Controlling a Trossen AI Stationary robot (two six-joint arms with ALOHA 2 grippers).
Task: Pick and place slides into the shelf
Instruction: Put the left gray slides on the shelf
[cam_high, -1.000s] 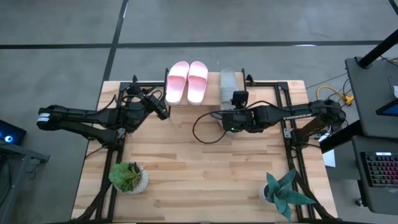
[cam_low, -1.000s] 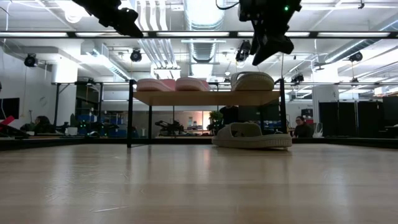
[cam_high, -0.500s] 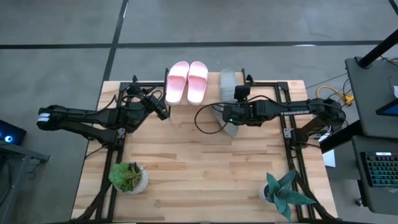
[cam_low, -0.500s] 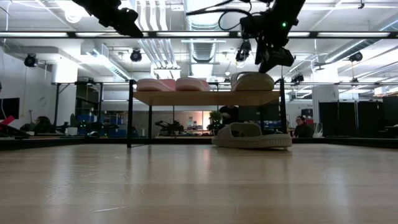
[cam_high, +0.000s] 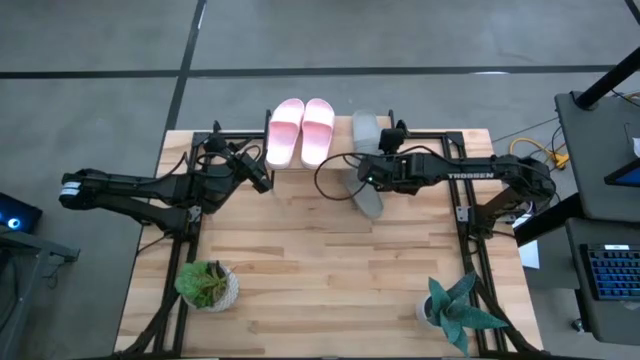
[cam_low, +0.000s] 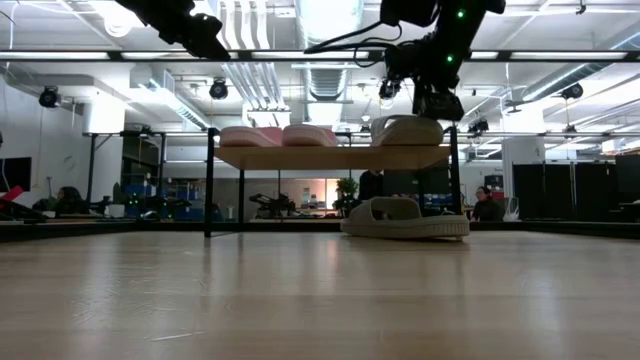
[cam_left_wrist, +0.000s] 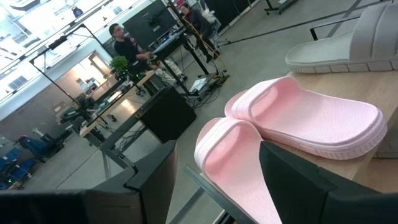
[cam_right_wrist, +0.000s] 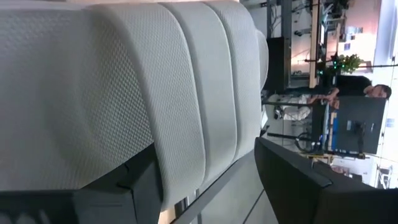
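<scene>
Shelf (cam_high: 330, 160): grey slide (cam_right_wrist: 124, 81) between, touching spread right gripper (cam_right_wrist: 205, 180) fingers.

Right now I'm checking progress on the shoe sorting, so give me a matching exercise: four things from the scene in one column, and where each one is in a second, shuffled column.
Things:
1. pink slides
2. grey slide on the tabletop
3. right claw
4. left claw

Places:
A. over the grey slide on the shelf
B. side by side on the shelf's left part
C. by the shelf's left front corner, off the slides
D. lying under the shelf's right end

Pairs: 1-B, 2-D, 3-A, 4-C
</scene>
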